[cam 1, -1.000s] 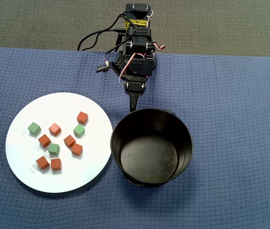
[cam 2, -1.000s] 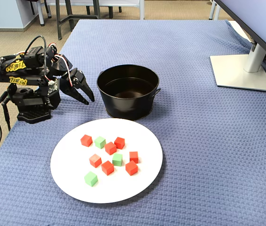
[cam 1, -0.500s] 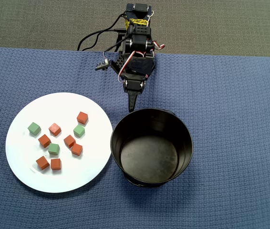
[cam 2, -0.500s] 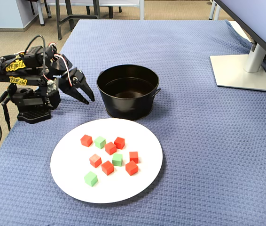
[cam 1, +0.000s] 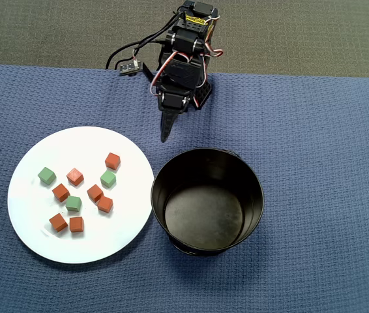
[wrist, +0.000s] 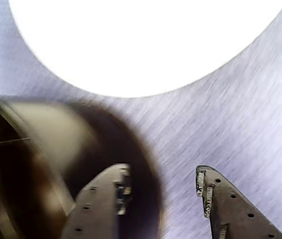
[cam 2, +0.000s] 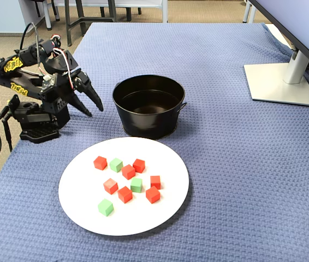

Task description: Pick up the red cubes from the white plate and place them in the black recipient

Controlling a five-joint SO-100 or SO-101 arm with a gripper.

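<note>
Nothing moved yet, by my count — all seven red cubes (cam 1: 94, 192) sit on the white plate (cam 1: 34, 235), mixed with three green cubes (cam 1: 73, 203), and the black recipient (cam 1: 207, 199) is empty in the overhead view. The whole job is ahead of me. My hand (cam 2: 89, 106) hangs near the arm's base, fingers spread with nothing between them, well apart from the plate. The red cubes look small, matte and alike — loosely clustered mid-plate, some just beside green ones, so I expect tight picks.
</note>
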